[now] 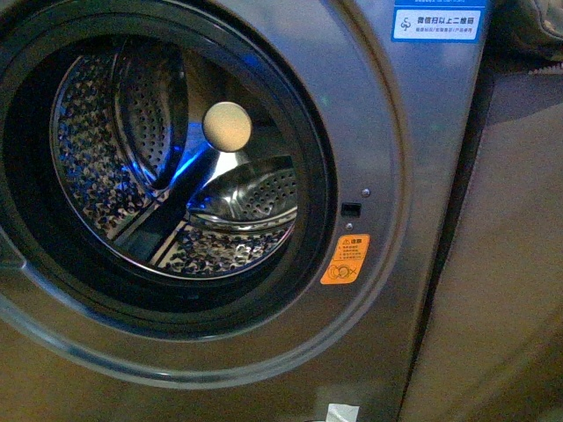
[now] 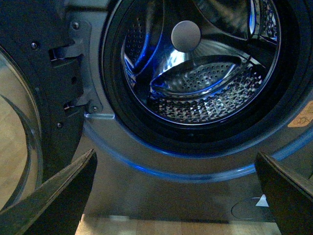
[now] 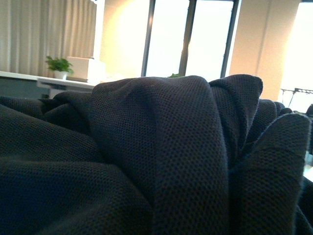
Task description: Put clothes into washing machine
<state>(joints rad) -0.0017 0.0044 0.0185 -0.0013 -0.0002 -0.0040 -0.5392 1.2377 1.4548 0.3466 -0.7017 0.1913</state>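
A pale wooden floor carries the grey washing machine, which stands directly on it

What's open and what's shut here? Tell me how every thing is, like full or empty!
Round glass door of the grey metallic washing machine: open.
Perforated steel drum: empty, lit blue.
Left gripper: open, holding nothing.
Dark mesh cloth: bunched up, outside the drum.
Right gripper: not in view.

Laundry corner, bright room: washing machine, tall windows, curtains, potted plant.
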